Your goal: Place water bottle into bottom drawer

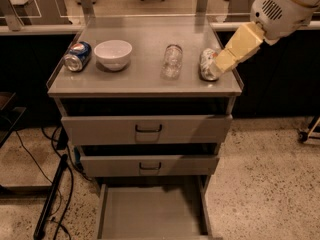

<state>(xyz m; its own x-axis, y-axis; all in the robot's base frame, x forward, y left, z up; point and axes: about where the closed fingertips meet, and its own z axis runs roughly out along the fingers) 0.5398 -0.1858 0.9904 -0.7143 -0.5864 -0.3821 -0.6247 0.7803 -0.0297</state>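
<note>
On the cabinet top lie a Pepsi can, a white bowl, the water bottle on its side, and 1 other can. The gripper is just beside the can, and I cannot tell its grip. Below, the bottom drawer stands open.

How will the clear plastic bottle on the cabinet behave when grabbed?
The clear ribbed plastic bottle lies on its side, so a nudge probably rolls it sideways. It looks empty, likely light and squashy. The hand hovers beside it, at the white and silver can.
</note>
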